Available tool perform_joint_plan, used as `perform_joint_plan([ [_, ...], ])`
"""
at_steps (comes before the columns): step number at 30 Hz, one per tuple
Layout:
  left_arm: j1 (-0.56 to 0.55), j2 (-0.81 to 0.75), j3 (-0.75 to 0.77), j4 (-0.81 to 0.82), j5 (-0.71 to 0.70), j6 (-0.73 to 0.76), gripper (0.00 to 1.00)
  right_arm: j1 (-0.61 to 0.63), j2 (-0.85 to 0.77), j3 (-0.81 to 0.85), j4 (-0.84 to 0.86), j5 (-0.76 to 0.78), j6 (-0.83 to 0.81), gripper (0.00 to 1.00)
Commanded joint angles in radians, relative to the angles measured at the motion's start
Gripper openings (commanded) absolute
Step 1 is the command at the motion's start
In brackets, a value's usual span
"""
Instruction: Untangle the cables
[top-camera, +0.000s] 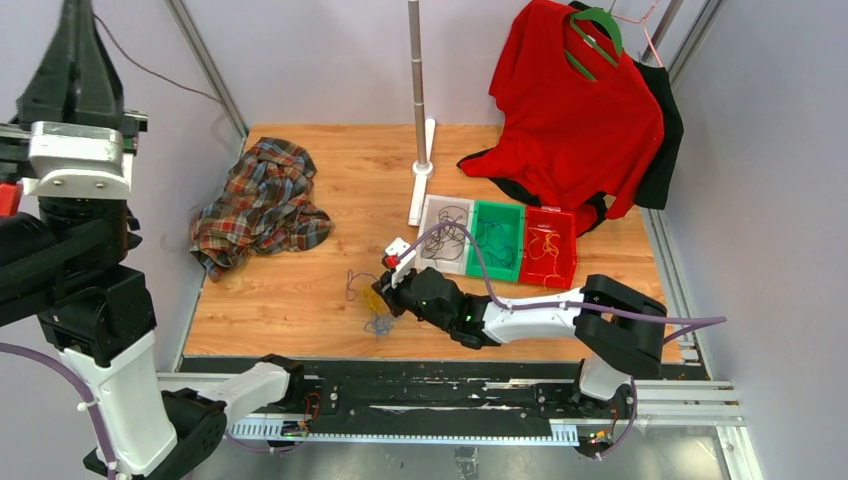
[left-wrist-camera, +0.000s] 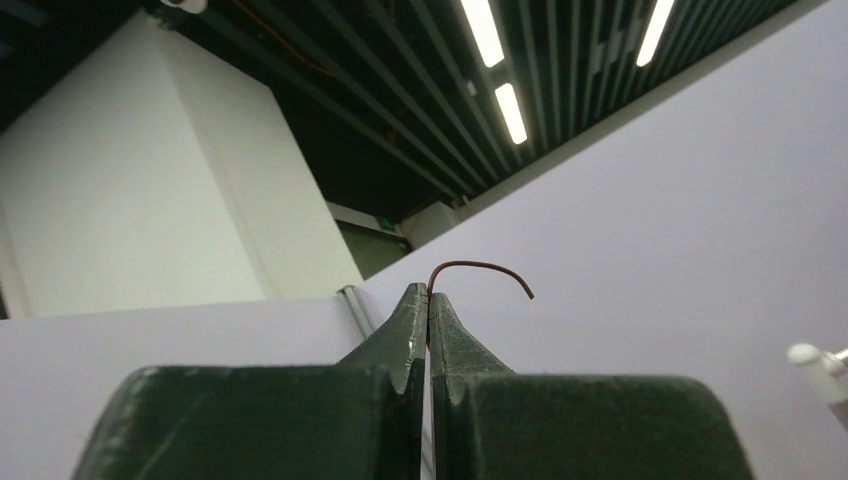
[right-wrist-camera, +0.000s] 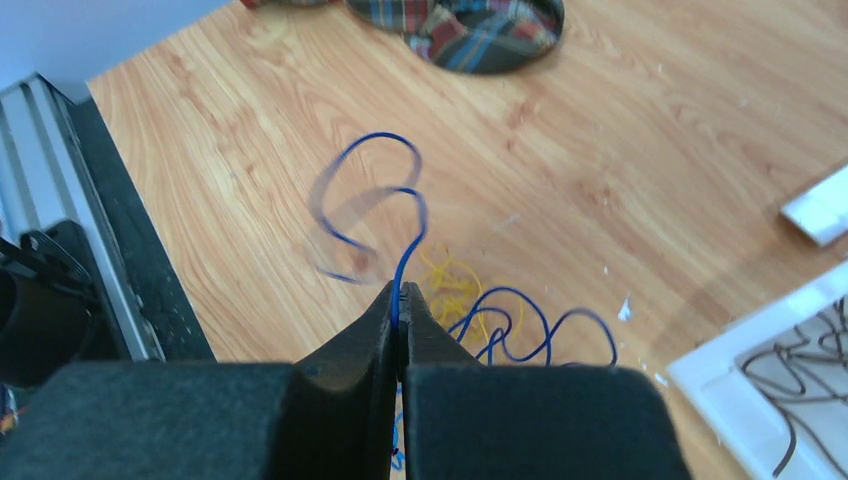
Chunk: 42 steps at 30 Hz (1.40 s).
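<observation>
The wooden tabletop (top-camera: 300, 300) is filling the middle of the overhead frame. A red shirt (top-camera: 575, 110) is hanging on a green hanger at the upper right, and a crumpled plaid shirt (top-camera: 262, 200) is lying at centre left. A grey pole (top-camera: 418, 80) is standing at the top centre.

Right of centre, three bins are sitting side by side and touching. The white bin (top-camera: 424, 225) is holding thin black cables (top-camera: 450, 228) in loose loops. The green bin (top-camera: 498, 206) is holding fine bluish strands, and the red bin (top-camera: 550, 212) is holding yellow-orange ones.

The right arm is reaching from the lower right toward the centre. Its right end effector (right-wrist-camera: 400, 290) is pressed together, pinching a hair-thin blue cable (right-wrist-camera: 375, 140). That cable is curling upward in an open, blurred loop in the wrist view. More blue loops are lying on the wood just below centre, beside a small yellow cable (right-wrist-camera: 450, 280) tangle.

The left arm is standing raised at the far left. Its left end effector (left-wrist-camera: 428, 300) is pressed shut, pinching a thin brown wire (left-wrist-camera: 480, 268) that is arching to the right from the tips.
</observation>
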Motion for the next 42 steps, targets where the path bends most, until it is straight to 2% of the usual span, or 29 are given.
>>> perform_joint_plan([
  [1, -0.005, 0.034, 0.026, 0.195, -0.088, 0.045, 0.00, -0.007, 0.028, -0.046, 0.025, 0.038, 0.048, 0.01],
  [3, -0.004, 0.060, 0.080, 0.166, -0.076, 0.030, 0.01, -0.007, 0.031, -0.058, 0.029, 0.041, 0.046, 0.01],
  [4, -0.005, 0.070, 0.107, 0.101, -0.054, 0.023, 0.01, -0.007, 0.029, -0.058, 0.027, 0.040, 0.044, 0.01],
  [5, -0.004, 0.070, 0.111, 0.063, -0.030, 0.012, 0.01, -0.007, 0.024, -0.051, 0.019, 0.035, 0.039, 0.07],
  [8, -0.005, 0.027, 0.039, 0.015, 0.045, -0.009, 0.01, -0.007, -0.021, -0.004, -0.047, 0.015, 0.033, 0.39],
  [11, -0.005, -0.027, -0.062, 0.014, 0.082, -0.026, 0.00, -0.006, -0.106, 0.066, -0.146, -0.012, 0.001, 0.59],
  [13, -0.005, -0.047, -0.093, -0.010, 0.111, -0.047, 0.00, -0.006, -0.151, 0.125, -0.210, -0.041, -0.029, 0.67],
  [16, -0.005, -0.080, -0.134, -0.047, 0.194, -0.079, 0.00, -0.006, -0.205, 0.220, -0.288, -0.067, -0.071, 0.69],
  [23, -0.005, -0.133, -0.190, -0.154, 0.435, -0.175, 0.00, -0.006, -0.287, 0.404, -0.355, -0.079, -0.179, 0.71],
  [30, -0.005, -0.171, -0.230, -0.171, 0.655, -0.316, 0.00, -0.007, -0.287, 0.448, -0.326, -0.140, -0.197, 0.71],
  [34, -0.005, -0.177, -0.238, -0.168, 0.680, -0.363, 0.00, -0.006, -0.256, 0.465, -0.296, -0.174, -0.176, 0.72],
  [42, -0.005, -0.205, -0.265, -0.191, 0.679, -0.338, 0.00, 0.002, -0.254, 0.461, -0.251, -0.275, -0.114, 0.72],
])
